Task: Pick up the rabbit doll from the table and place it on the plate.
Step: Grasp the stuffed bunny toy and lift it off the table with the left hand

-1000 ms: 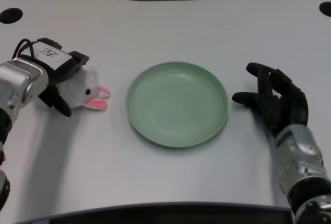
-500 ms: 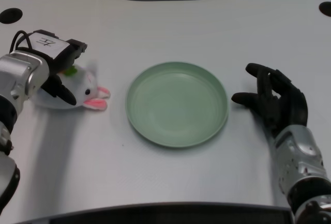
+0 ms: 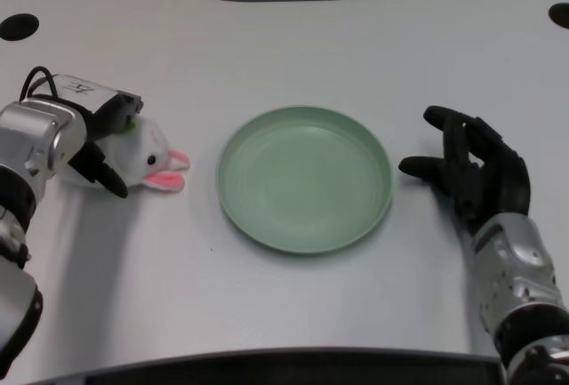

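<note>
The white rabbit doll (image 3: 149, 156) with pink ears lies on the table left of the plate, its ears pointing toward the plate. The round green plate (image 3: 305, 178) sits mid-table with nothing on it. My left hand (image 3: 100, 140) is at the doll's left end. One black finger (image 3: 108, 178) reaches along the doll's near side, and the rest of the hand sits over its far side. The fingers are apart around the doll's rear, and the doll rests on the table. Part of the doll's body is hidden behind the hand.
My right hand (image 3: 471, 176) rests on the table just right of the plate, fingers spread. Dark round holes sit in the tabletop at the far left (image 3: 19, 26) and the far right (image 3: 560, 15). The table's front edge (image 3: 267, 358) runs along the bottom.
My left hand has hardly moved. The doll and the plate have stayed in place.
</note>
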`<state>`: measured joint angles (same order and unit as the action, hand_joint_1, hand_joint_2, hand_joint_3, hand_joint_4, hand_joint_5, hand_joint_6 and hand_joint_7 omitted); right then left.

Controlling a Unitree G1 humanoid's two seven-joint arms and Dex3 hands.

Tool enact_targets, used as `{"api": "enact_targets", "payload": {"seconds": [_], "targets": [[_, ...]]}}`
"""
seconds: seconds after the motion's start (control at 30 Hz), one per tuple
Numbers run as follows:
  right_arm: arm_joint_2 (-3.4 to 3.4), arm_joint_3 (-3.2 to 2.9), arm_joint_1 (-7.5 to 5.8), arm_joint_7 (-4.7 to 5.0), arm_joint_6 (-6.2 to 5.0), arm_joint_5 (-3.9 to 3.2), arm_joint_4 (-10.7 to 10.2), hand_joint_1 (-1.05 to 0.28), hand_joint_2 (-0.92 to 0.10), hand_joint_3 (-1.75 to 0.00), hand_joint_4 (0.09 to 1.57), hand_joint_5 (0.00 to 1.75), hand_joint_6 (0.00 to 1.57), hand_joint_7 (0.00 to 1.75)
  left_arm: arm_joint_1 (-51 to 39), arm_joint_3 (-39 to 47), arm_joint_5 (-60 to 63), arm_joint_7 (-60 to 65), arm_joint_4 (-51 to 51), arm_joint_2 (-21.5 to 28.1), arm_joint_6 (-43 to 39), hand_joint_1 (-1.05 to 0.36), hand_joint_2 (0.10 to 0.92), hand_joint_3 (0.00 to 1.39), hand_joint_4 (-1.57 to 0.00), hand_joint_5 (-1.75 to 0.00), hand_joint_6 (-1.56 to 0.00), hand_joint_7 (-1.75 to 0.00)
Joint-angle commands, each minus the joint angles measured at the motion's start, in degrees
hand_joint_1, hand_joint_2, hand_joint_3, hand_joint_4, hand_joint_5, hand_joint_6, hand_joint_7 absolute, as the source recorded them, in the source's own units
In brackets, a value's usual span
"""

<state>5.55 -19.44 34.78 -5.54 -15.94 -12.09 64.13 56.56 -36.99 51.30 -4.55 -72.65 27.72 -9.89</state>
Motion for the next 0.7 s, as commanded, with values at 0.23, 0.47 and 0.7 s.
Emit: {"api": "enact_targets", "payload": {"seconds": [0.23,0.47,0.7], "targets": [[-0.42,0.12,-1.04,0.56,0.41,-0.32,-1.04,-0.38,-0.92,-0.42,0.67,1.19,0.61,0.82,0.03,-0.64,-0.91,-0.05,-1.00,-1.19,0.02,-1.00,0.889,0.00,-0.15,-0.13,-0.20,-0.03],[-0.36,0.50,-1.49,0.34,-0.34,0.10,-1.27,-0.38,-0.92,-0.42,0.70,1.20,0.63,0.81,-2.38,-2.66,1.09,15.44,-0.95,-1.05,-0.66,-0.42,0.862,0.00,-0.49,-0.82,-0.78,-0.27],[-0.26,0.23,-1.31,0.06,0.12,-0.32,-1.14,-0.39,-0.92,-0.41,0.70,1.20,0.63,0.80,-3.25,-5.46,3.76,29.52,-2.17,-0.01,-3.01,-0.21,0.858,0.00,-0.68,-1.73,-0.63,-1.15]]}}
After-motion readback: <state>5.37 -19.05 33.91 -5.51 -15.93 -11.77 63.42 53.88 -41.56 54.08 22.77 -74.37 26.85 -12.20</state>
